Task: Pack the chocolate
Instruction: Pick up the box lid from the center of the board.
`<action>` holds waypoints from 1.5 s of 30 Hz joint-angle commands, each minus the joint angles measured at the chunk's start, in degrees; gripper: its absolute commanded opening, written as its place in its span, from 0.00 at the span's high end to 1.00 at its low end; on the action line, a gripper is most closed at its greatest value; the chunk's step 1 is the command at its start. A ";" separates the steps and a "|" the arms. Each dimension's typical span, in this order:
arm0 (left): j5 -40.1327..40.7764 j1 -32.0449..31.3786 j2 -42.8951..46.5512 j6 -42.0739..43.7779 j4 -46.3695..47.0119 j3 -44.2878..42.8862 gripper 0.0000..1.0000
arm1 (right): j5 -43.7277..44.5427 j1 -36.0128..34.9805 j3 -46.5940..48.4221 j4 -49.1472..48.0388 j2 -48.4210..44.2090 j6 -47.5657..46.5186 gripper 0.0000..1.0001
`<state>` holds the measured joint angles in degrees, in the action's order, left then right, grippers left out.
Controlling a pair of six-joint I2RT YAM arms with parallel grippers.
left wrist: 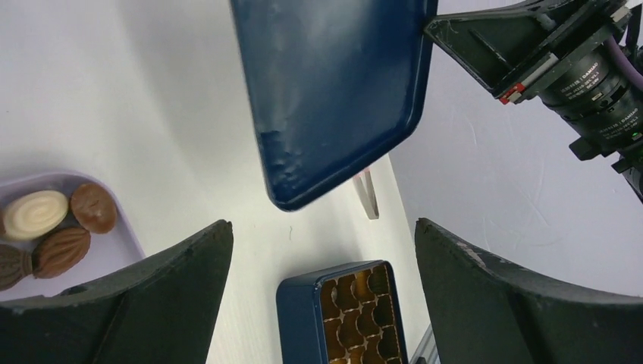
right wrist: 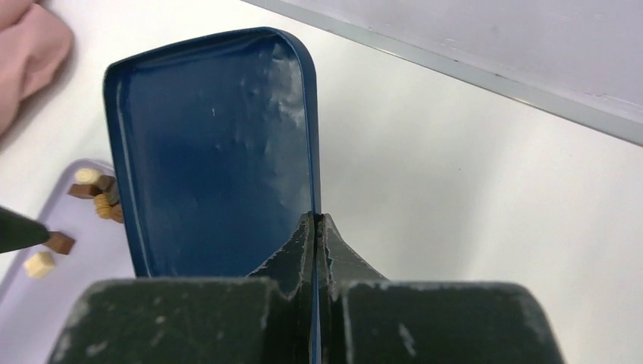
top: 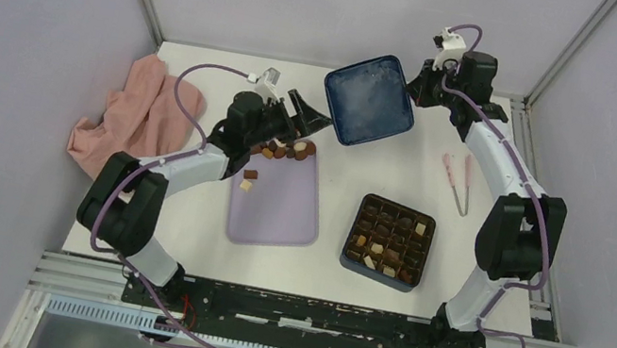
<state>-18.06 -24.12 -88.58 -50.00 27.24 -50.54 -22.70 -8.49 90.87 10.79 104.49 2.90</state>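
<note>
Dark blue lid held up tilted above the worktop; your right tool is pressed together on one thin rim edge. Left tool spread, carrying nothing, just beside the lid's near corner and over the chocolate clustered at the far end of the lilac tray. More pieces sit in the dark blue box. Risks: the edge pinch may let the lid pivot or slip, and raising your left arm could knock it and scatter pieces.
</note>
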 commanded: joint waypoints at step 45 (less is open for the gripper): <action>5.79 3.42 -2.56 -35.36 -27.76 -25.56 0.98 | -44.40 3.83 -15.53 18.87 -31.16 -86.63 0.02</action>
<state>-19.81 -20.45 -95.74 -76.49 22.11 -67.44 -55.22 -3.40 88.53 23.40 85.97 -41.43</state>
